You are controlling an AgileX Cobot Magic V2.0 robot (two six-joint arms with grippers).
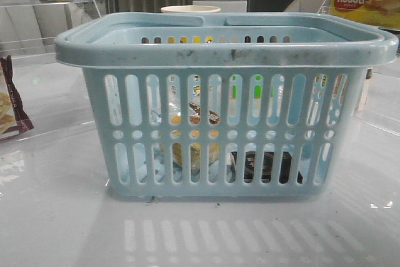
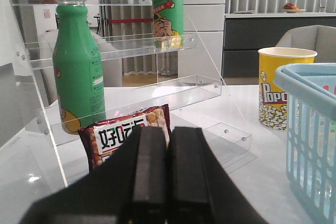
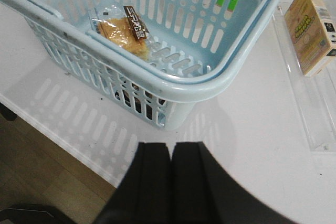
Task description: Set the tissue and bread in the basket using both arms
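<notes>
Both the bread (image 3: 125, 31) and the tissue (image 1: 265, 166) lie side by side inside the basket (image 1: 225, 51) — the left gripper (image 2: 167, 179) and right gripper (image 3: 170, 182) are closed, empty and clear of it — nothing remains to fetch.

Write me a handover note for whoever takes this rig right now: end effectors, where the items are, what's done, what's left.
Left end effector: shut, empty, off to the side of the basket.
Right end effector: shut, empty, outside the basket's rim.
Golden-brown bread in its clear plastic bag lies on the floor of the large pale blue slotted plastic basket.
Small flat black tissue packet shows through the basket's lower slots, inside.
Done: both items appear loaded.
Left: apparently nothing but parking the arms.
</notes>
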